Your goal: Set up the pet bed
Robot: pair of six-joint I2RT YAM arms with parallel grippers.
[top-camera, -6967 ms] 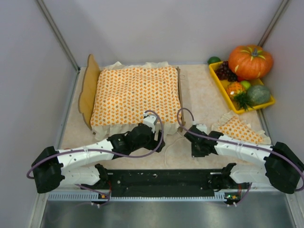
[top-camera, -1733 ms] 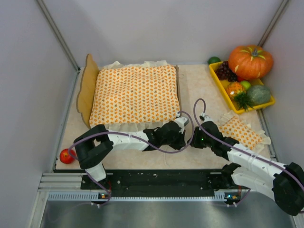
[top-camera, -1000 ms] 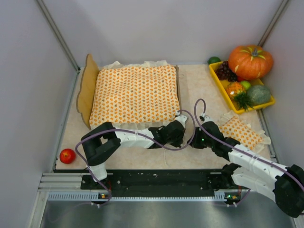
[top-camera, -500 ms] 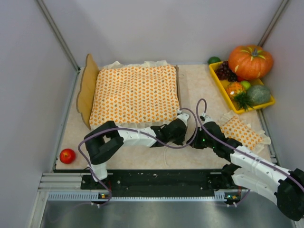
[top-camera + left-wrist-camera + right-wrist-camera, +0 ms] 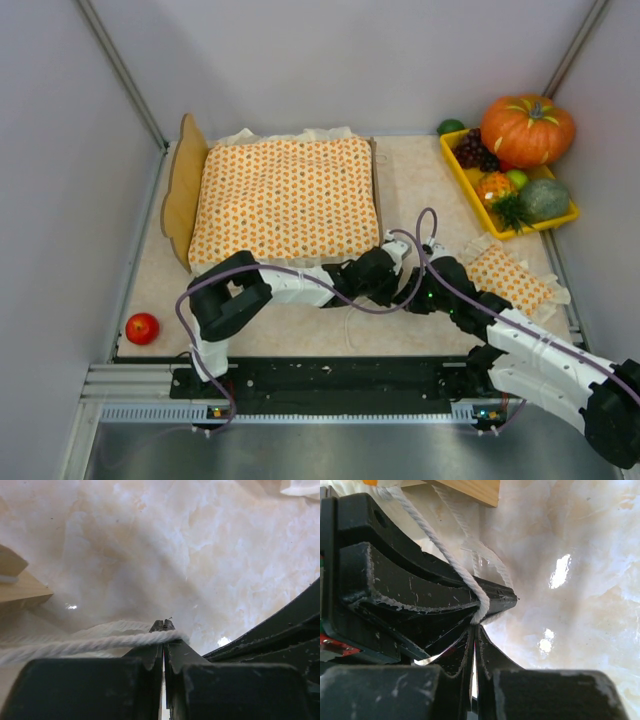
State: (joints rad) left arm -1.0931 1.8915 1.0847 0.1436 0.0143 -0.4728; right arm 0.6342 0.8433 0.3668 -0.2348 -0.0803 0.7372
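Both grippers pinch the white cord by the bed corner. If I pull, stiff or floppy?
Probably floppy: the white cord bends in loose loops at the left gripper. Its twisted strands look grippy, so it likely won't slip. Pulling may tug the pet bed, since it runs toward that corner.

Bare table (image 5: 420, 185) runs between pet bed (image 5: 181, 195) and yellow tray (image 5: 472, 192), narrowed nearer by the pillow (image 5: 510, 275).

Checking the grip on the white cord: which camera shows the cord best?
Right wrist: the white cord runs from the pet bed across the left gripper to the shut right gripper. Left wrist shows a short stretch at its tips; top external only a faint loop.
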